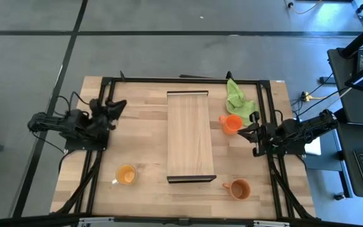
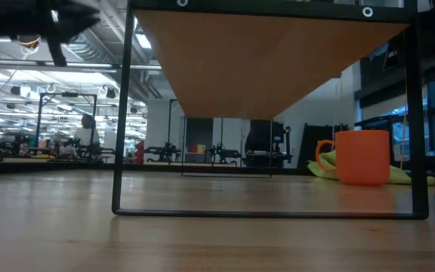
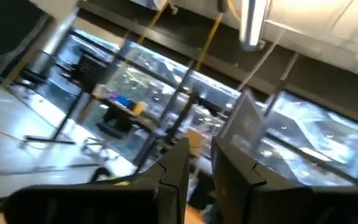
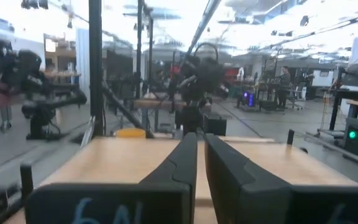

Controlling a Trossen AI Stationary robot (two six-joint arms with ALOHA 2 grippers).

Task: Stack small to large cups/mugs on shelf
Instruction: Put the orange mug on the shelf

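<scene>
I have both arms moving over the surface's edges, left gripper [image 1: 117, 108] and right gripper [image 1: 247, 128] with jaws nearly together, holding nothing. The shelf [image 1: 190, 135] sits bare mid-surface. Three mugs ring it within reach: bright orange [image 1: 231, 123], yellow-orange [image 1: 125, 175], brown-orange [image 1: 239, 189].

Shelf [image 1: 190, 135] mid-table; one mug [image 1: 231, 123] right beside cloth [image 1: 237, 98]; others front-left [image 1: 125, 174], front-right [image 1: 238, 189].

Bright even overhead light, soft shadows, blurred wrist views
</scene>
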